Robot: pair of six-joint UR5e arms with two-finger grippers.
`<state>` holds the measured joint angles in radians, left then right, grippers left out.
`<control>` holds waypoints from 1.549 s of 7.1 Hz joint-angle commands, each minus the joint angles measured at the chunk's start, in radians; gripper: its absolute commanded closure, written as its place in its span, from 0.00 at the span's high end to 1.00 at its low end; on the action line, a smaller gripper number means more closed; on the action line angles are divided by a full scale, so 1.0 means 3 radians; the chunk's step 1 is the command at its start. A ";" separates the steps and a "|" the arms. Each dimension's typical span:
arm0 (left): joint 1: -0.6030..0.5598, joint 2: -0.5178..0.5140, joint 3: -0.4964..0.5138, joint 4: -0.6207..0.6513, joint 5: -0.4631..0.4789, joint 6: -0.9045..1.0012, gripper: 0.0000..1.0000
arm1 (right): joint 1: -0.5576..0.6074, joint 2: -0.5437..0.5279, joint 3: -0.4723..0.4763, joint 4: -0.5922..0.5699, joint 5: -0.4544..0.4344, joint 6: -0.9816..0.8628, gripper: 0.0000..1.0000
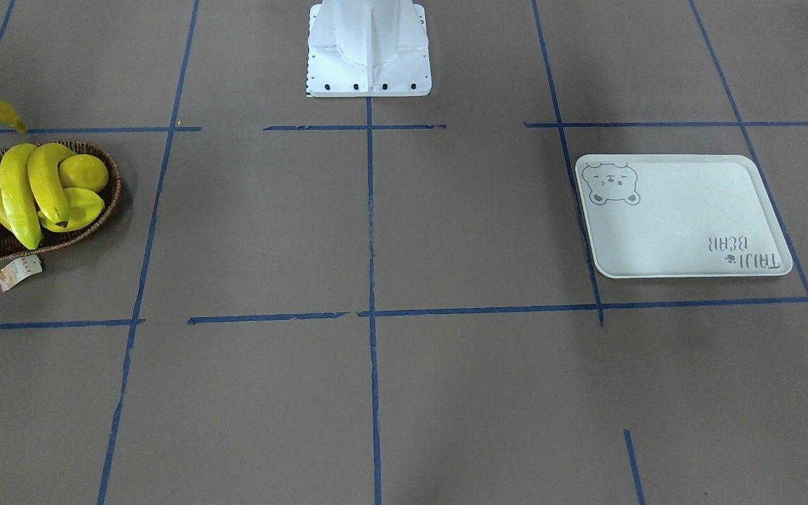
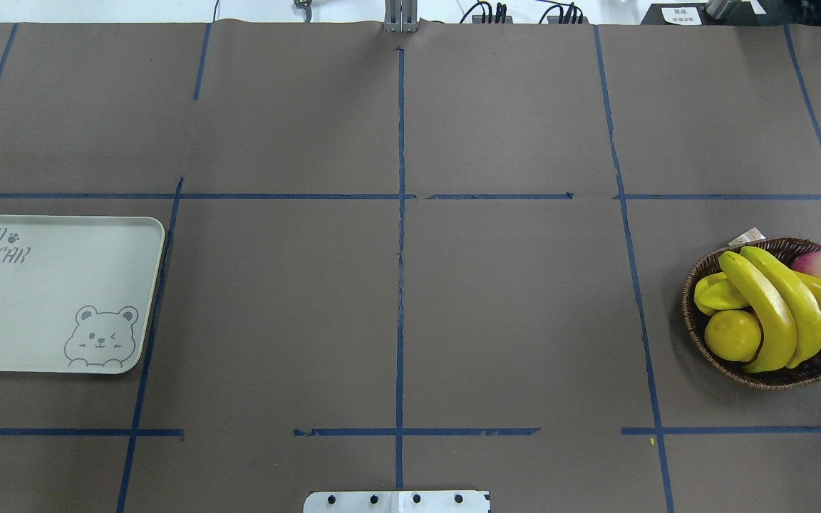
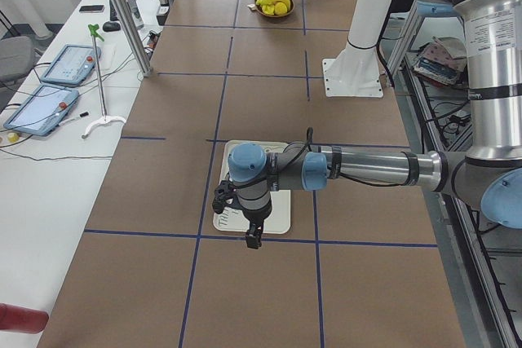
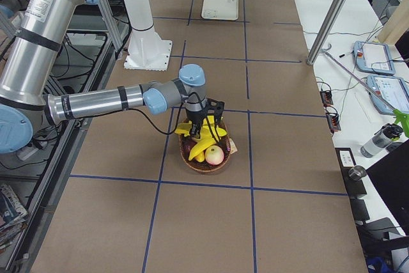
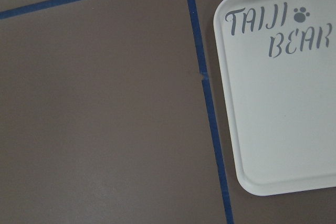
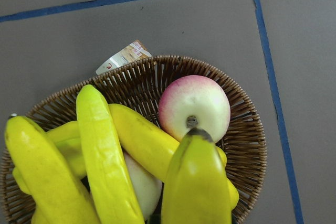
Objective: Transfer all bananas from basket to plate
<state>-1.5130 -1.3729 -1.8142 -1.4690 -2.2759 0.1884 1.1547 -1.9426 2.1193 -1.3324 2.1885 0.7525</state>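
- The right gripper (image 4: 199, 129) is hovering over the basket (image 6: 157, 69); its jaws are closed on a banana.
- One banana (image 6: 197, 182) is showing low in the right wrist view, cut off below; three bananas (image 1: 17, 193) are lying in the basket.
- The left gripper (image 3: 254, 240) is hanging at the plate (image 2: 40, 299)'s edge, its state unclear.

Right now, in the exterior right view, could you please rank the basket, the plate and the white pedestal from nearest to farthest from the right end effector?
1. The basket, directly beneath the right end effector.
2. The white pedestal, midway along the table, at the robot's edge.
3. The plate, at the table's far end.
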 commanded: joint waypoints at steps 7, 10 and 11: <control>0.0454 -0.0536 0.0003 -0.0784 -0.0017 -0.0025 1.00 | -0.0155 0.1104 -0.0120 -0.0018 0.0846 0.0740 0.04; 0.1348 -0.0777 -0.0038 -0.1373 -0.0007 -0.1239 1.00 | -0.0718 0.1764 -0.0258 -0.0012 0.0448 0.1579 0.05; 0.1655 -0.0873 0.0008 -0.1767 -0.0002 -0.1778 1.00 | -0.0907 0.1958 -0.0274 -0.0012 0.0279 0.1840 0.05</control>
<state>-1.1367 -1.6064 -1.8225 -1.8643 -2.2791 -0.1707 0.9562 -1.4307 2.0467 -1.3360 2.3374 1.2014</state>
